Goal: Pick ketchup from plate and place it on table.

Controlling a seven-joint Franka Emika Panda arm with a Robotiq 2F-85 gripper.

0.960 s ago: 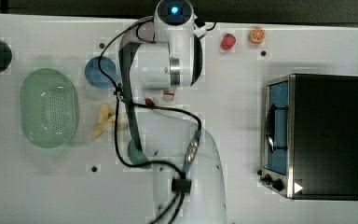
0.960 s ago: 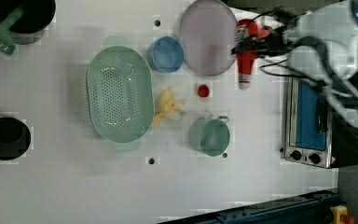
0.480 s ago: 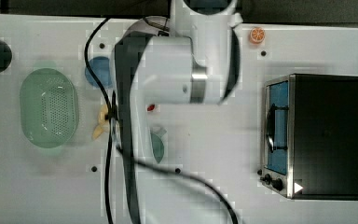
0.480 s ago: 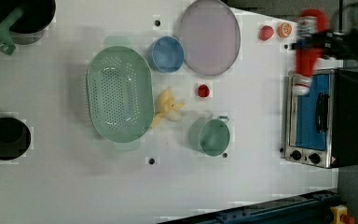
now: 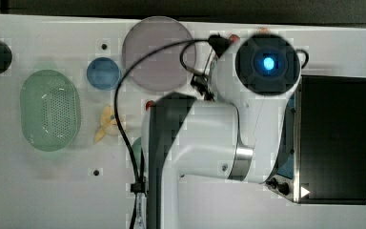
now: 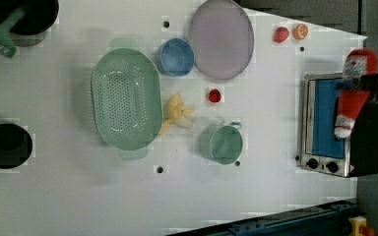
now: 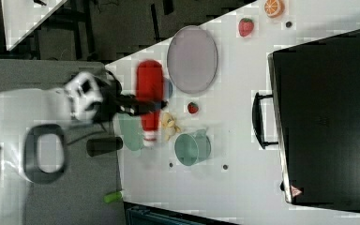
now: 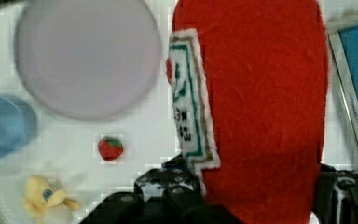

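Clamped partway shut on the ketchup (image 8: 256, 107), the gripper (image 6: 362, 88) holds it high in the air, clear of the empty plate (image 6: 221, 44) beyond, so only setting it on the table (image 6: 256, 196) remains.

Ketchup (image 8: 261, 107) label lettering illegible
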